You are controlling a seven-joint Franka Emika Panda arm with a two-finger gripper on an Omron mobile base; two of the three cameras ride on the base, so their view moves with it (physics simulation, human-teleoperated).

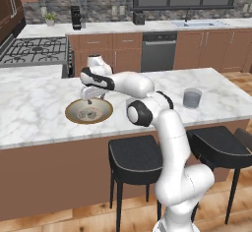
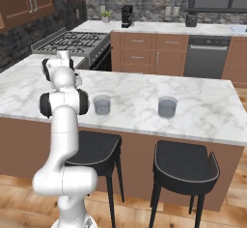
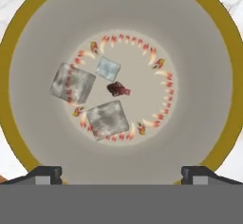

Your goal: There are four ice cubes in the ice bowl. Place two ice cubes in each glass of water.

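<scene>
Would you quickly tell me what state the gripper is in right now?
Gripper: open, holding nothing, poised over the ice bowl.

Bowl (image 3: 28,76): gold-rimmed, grey inside, on the marble counter.
Ice cubes (image 3: 107,118): three visible, clustered at the bowl's bottom.
Glasses (image 2: 167,106): two, upright, apart on the counter.
</scene>
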